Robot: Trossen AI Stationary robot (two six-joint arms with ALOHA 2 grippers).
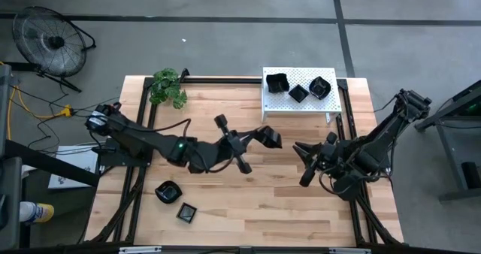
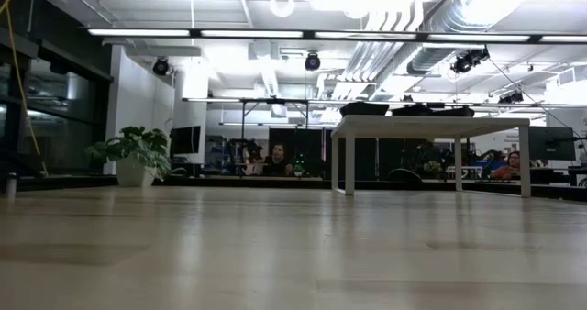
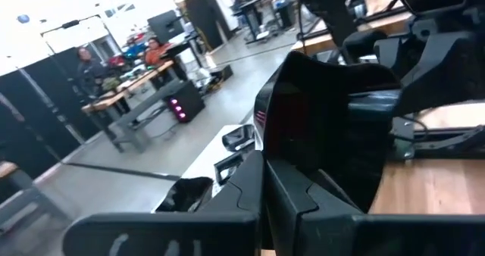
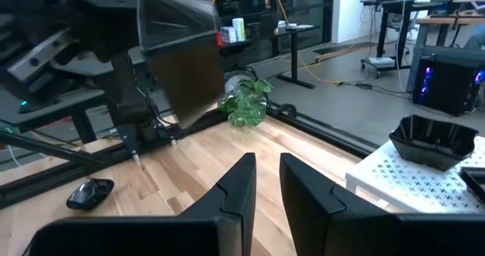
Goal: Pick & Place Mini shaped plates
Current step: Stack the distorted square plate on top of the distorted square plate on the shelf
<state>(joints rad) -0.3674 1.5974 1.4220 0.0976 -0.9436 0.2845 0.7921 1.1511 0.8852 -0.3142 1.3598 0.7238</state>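
Overhead, the left gripper [image 1: 264,136] hangs above the middle of the wooden tabletop [image 1: 255,209], clamped on a black plate [image 1: 271,137] held clear of the wood, just short of the white perforated rack [image 1: 301,104]. In the left wrist view that plate [image 3: 333,127] fills the space above the closed fingers [image 3: 303,203], tilted up on its edge. The right gripper [image 1: 304,164] waits nearby, on the side of the held plate away from the small green plant [image 1: 167,86]; its fingers [image 4: 235,192] stand a narrow gap apart with nothing between them, and from the right wrist view the held plate [image 4: 182,59] shows ahead of them, raised above the wood. Three black plates sit on the rack: one toward the plant's end [image 1: 277,82], one in the middle [image 1: 298,93] and one at the far end [image 1: 320,87]. Two more plates lie on the tabletop well apart from the rack, at the corner diagonally opposite it: a rounded one [image 1: 167,192] and, just beside it, a square one [image 1: 186,211]. A floor fan [image 1: 49,40] stands off the tabletop beyond the plant.
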